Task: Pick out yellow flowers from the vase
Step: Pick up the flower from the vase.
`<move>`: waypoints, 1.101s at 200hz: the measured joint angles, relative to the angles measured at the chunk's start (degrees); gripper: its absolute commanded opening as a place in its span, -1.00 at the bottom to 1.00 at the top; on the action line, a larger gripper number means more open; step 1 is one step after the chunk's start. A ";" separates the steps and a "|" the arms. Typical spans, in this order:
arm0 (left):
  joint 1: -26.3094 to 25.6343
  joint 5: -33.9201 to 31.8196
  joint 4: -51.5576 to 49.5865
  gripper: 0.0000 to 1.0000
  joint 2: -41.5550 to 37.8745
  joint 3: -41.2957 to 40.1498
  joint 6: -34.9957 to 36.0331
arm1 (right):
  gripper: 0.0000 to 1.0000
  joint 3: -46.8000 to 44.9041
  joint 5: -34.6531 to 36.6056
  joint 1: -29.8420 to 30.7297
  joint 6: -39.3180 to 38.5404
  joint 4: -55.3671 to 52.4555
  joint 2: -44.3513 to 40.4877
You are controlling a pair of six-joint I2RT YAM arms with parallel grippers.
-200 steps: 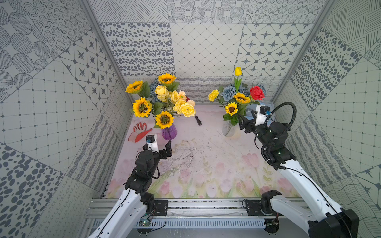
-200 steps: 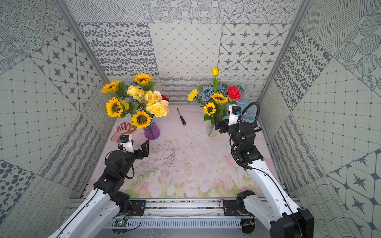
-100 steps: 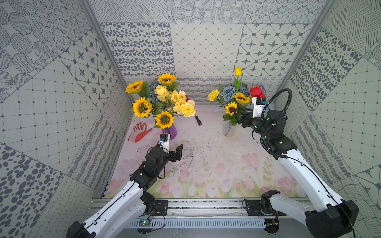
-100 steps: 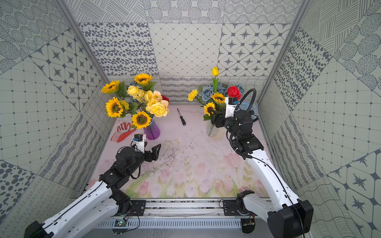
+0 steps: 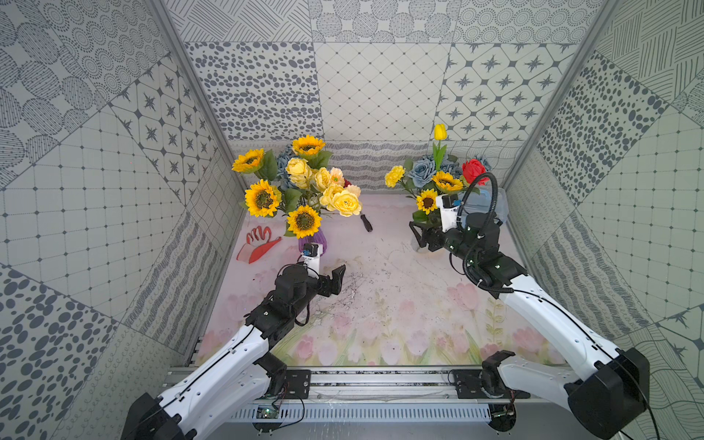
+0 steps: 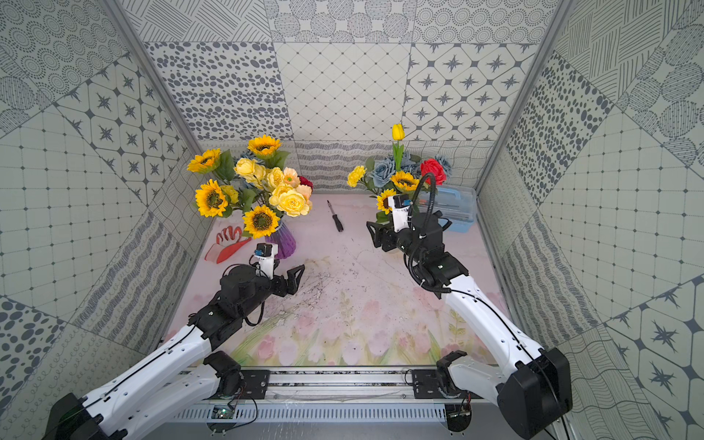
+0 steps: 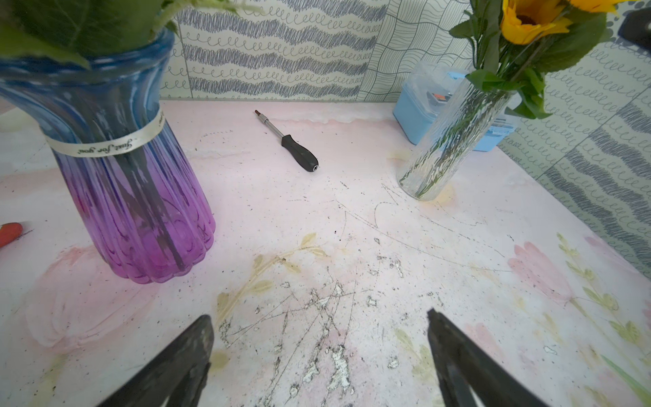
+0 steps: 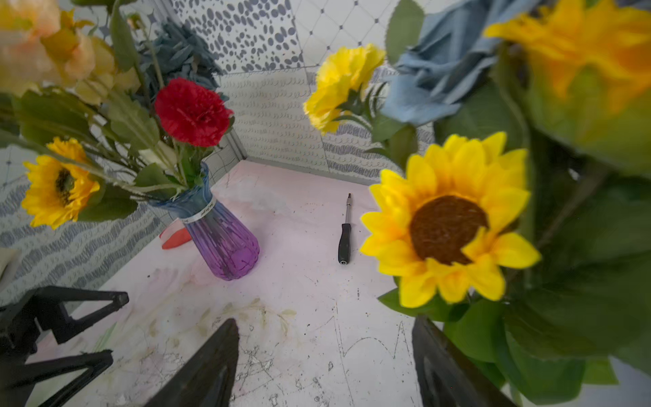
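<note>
yellow dark-centred artificial sunflowers (image 5: 262, 198), pale yellow ruffled roses (image 5: 344, 202): upright, purple glass vase (image 7: 141, 211), worktop's back-left corner | yellow tulip (image 5: 440, 131), yellow carnation (image 5: 394, 176), two smaller sunflowers (image 5: 426, 202): upright, clear glass vase (image 7: 444, 148), towards back-right corner

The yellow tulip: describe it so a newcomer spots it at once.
Find the clear glass vase at the back right of the table. The yellow tulip tops its bunch. It alone is a smooth closed bud, above the sunflowers and blue roses.
</note>
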 measured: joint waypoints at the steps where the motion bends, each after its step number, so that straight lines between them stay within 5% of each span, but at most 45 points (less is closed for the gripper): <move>1: 0.00 0.00 0.00 0.91 0.04 0.02 0.00 | 0.58 -0.02 0.50 0.20 -0.33 0.04 0.04; 74: -0.07 0.04 -0.02 0.93 0.70 0.59 0.59 | 0.57 -2.89 28.57 4.22 -12.94 10.99 5.51; 181: -0.07 0.04 -0.04 0.94 0.83 2.19 2.58 | 0.53 -0.87 37.11 4.85 -18.91 25.40 15.56; 220: -0.07 0.26 -0.09 0.93 0.33 3.17 2.62 | 0.33 1.31 38.62 4.85 -21.18 27.47 17.70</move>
